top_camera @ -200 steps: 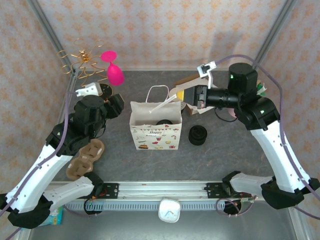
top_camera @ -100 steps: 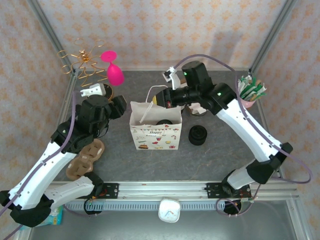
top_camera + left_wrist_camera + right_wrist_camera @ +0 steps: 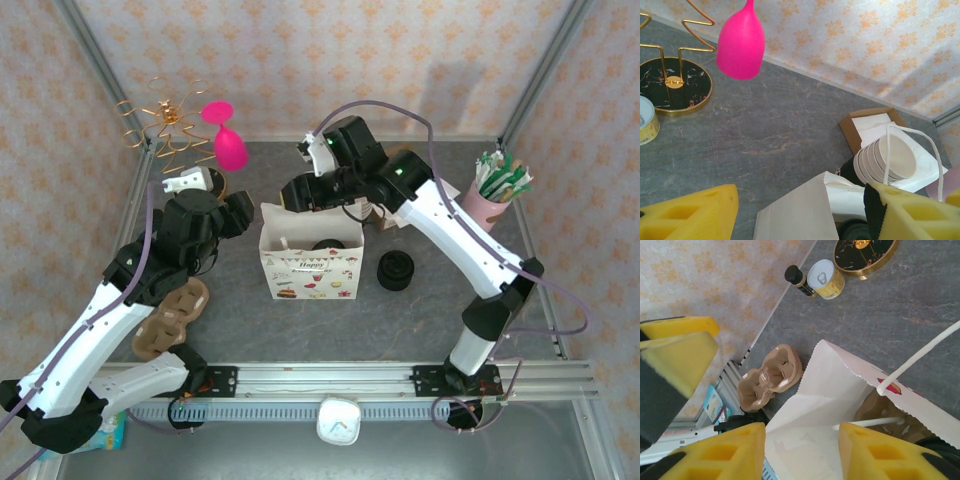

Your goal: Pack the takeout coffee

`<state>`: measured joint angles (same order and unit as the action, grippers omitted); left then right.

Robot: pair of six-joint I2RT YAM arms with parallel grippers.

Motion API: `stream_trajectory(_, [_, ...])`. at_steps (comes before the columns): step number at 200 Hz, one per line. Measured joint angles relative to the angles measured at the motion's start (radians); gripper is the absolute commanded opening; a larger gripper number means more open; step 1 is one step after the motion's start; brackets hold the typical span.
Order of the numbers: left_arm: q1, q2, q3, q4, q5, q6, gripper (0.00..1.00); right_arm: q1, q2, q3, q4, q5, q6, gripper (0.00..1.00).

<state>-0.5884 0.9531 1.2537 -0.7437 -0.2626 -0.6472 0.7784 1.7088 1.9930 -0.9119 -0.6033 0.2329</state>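
One paper bag (image 3: 310, 272), one takeout coffee (image 3: 327, 244), two cup carriers (image 3: 172, 318), one stack of black lids (image 3: 395, 270) and one stack of cream cups (image 3: 886, 159). One pink glass (image 3: 230, 148), one gold rack (image 3: 165, 125), one can (image 3: 826, 277), one small bottle (image 3: 796, 276) and one pink pot (image 3: 480, 205)

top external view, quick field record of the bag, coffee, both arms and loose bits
gift bag: upright, open, centre of table
takeout coffee: black lid visible inside the bag
right gripper: at the bag's rear rim, jaws open, empty
left gripper: left of the bag, jaws open, empty
black lid stack: right of the bag
cup carriers: one beside the left arm, one inside the bag
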Motion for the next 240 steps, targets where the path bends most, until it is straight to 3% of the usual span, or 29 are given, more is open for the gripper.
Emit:
stream_trajectory(18, [0.0,0.0,0.0,0.002,0.001,0.001,0.69,0.0,0.011,0.035,-0.015,0.018,-0.006,0.58])
stream_trajectory(54, [0.0,0.024,0.012,0.02,0.03,0.021,0.69,-0.02,0.005,0.132,-0.026,0.065,0.006,0.59])
stream_trajectory(74, [0.0,0.06,0.039,0.031,0.058,0.053,0.69,-0.086,-0.039,0.106,-0.021,0.093,0.031,0.6])
stream_trajectory(105, [0.0,0.116,0.082,0.055,0.102,0.111,0.69,-0.291,-0.182,-0.065,-0.014,0.188,0.079,0.6])
stream_trajectory(127, [0.0,0.156,0.119,0.065,0.128,0.153,0.69,-0.409,-0.285,-0.208,-0.016,0.333,0.114,0.6])
stream_trajectory(149, [0.0,0.183,0.135,0.075,0.151,0.197,0.69,-0.459,-0.381,-0.389,0.014,0.401,0.157,0.58])
stream_trajectory(175, [0.0,0.205,0.142,0.078,0.172,0.242,0.7,-0.524,-0.437,-0.631,0.111,0.394,0.229,0.56])
stream_trajectory(208, [0.0,0.214,0.142,0.08,0.182,0.295,0.71,-0.537,-0.403,-0.904,0.293,0.334,0.348,0.48])
stream_trajectory(240, [0.0,0.214,0.142,0.084,0.181,0.333,0.72,-0.555,-0.321,-0.972,0.415,0.332,0.415,0.46])
